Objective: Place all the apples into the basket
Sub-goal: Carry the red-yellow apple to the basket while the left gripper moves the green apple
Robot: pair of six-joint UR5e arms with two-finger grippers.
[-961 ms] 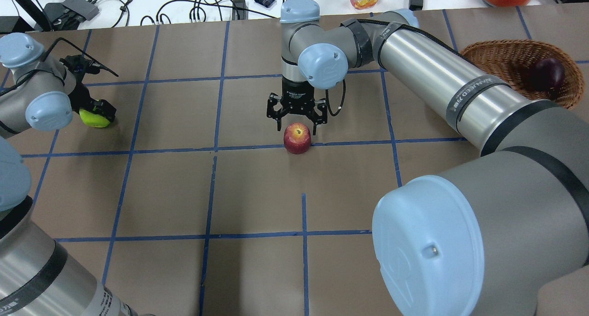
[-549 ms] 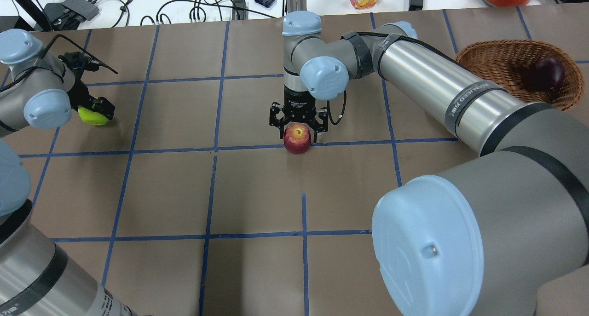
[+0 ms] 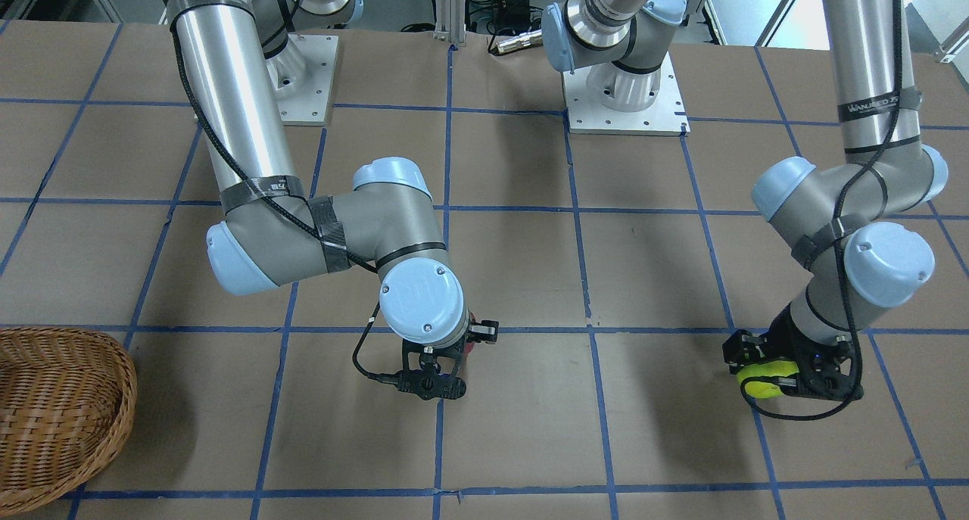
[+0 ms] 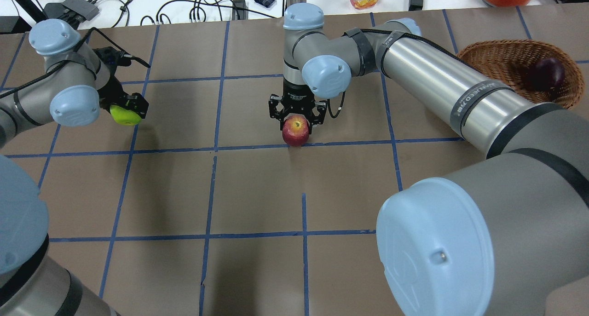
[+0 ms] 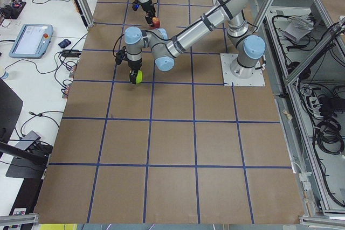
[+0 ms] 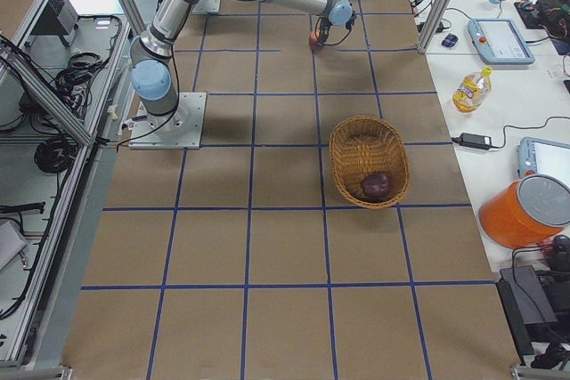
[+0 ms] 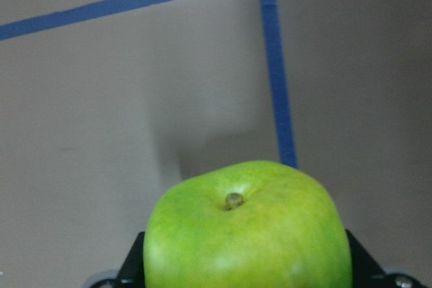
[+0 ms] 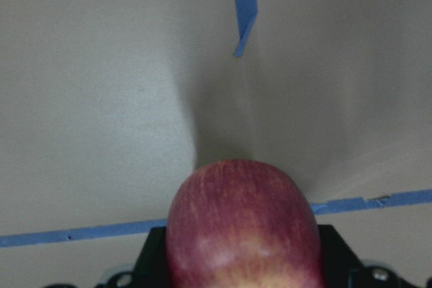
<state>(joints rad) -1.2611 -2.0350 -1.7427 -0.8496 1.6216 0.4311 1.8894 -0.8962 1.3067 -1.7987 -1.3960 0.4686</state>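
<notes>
Red apple (image 4: 296, 129) gripped between the right fingers (image 4: 314, 118).

At the left, the left gripper (image 4: 127, 112) clasps the green apple (image 4: 123, 117). In the middle, the right gripper (image 4: 297, 123) points down, its fingers pressed to both sides of the red apple (image 4: 295, 131). At far right the maroon apple (image 4: 547, 74) lies in the basket (image 4: 487, 54): 1 of 3 apples.

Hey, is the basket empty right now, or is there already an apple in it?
Not empty: one dark maroon apple lies inside the basket; the overhead and right-side views both show it.
</notes>
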